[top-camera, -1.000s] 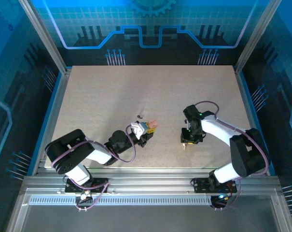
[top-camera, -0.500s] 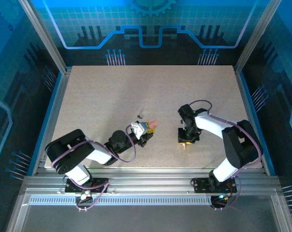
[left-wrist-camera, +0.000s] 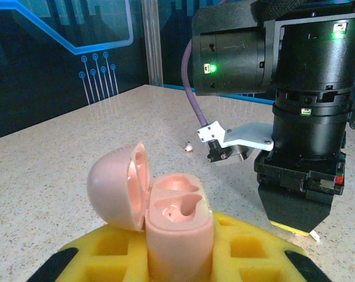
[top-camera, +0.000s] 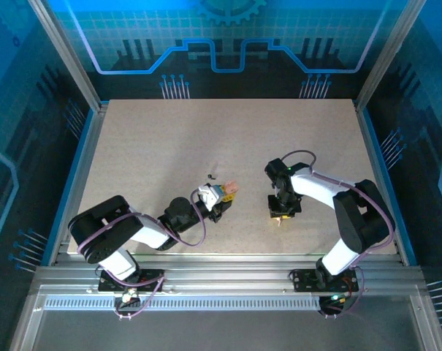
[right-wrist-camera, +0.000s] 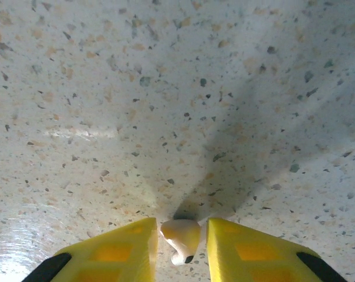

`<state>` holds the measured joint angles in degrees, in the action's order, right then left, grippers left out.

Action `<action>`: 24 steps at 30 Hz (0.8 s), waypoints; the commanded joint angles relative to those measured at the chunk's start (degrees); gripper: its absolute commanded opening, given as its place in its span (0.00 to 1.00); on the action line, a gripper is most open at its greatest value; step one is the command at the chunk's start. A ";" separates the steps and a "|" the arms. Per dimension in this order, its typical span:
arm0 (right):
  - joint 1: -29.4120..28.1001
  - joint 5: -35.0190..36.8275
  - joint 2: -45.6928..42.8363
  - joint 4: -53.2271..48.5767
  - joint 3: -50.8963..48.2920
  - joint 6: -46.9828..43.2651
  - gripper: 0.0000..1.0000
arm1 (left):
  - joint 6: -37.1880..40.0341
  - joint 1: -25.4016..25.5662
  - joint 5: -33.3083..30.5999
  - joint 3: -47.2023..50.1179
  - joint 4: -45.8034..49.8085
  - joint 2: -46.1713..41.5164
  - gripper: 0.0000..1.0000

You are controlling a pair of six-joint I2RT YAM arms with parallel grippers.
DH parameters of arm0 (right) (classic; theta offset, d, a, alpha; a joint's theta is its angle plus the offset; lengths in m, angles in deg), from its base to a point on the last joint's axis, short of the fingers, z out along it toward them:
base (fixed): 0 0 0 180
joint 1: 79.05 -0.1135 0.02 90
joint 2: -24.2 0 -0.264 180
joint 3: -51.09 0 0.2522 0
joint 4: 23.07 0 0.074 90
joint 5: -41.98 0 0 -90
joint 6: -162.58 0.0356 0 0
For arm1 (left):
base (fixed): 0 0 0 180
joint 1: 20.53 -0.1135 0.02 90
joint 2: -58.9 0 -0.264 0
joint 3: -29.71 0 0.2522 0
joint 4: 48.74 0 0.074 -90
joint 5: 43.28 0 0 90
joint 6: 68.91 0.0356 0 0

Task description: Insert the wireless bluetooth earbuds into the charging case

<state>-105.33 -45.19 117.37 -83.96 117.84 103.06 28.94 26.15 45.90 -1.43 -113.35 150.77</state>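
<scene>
**Earbud and case, mid-table**

One pale pinkish-white stemmed earbud (right-wrist-camera: 178, 236) lies on the speckled stone-look tabletop (right-wrist-camera: 165, 88), long axis 12–6, stem toward 6. The right gripper (right-wrist-camera: 181, 228) brackets it, narrowly parted. Bare table lies toward 12. The left gripper (left-wrist-camera: 177, 255) clamps the open pale pink plastic charging case (left-wrist-camera: 177, 214), lid at 9.

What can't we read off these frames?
Left wrist view: base of the charging case, hidden between yellow fingers of the left gripper.
Top external view: dark specks beyond the case, too small to identify.
</scene>
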 commanded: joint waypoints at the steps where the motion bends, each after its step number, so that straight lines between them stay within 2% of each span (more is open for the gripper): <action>1: -1.10 0.60 1.79 -1.83 1.31 0.46 0.29 | 1.26 -0.09 -0.74 0.78 -1.92 -0.65 0.20; 9: -1.75 0.71 2.44 -1.87 0.85 0.99 0.30 | 1.01 -0.09 -0.74 1.05 -1.89 -0.64 0.20; 24: -2.90 4.28 2.88 -2.69 0.71 1.07 0.21 | 0.98 -0.07 -0.76 0.89 -1.95 -0.21 0.20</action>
<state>-107.63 -43.51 120.01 -84.68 118.85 103.25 28.97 26.15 45.85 -1.06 -113.35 150.77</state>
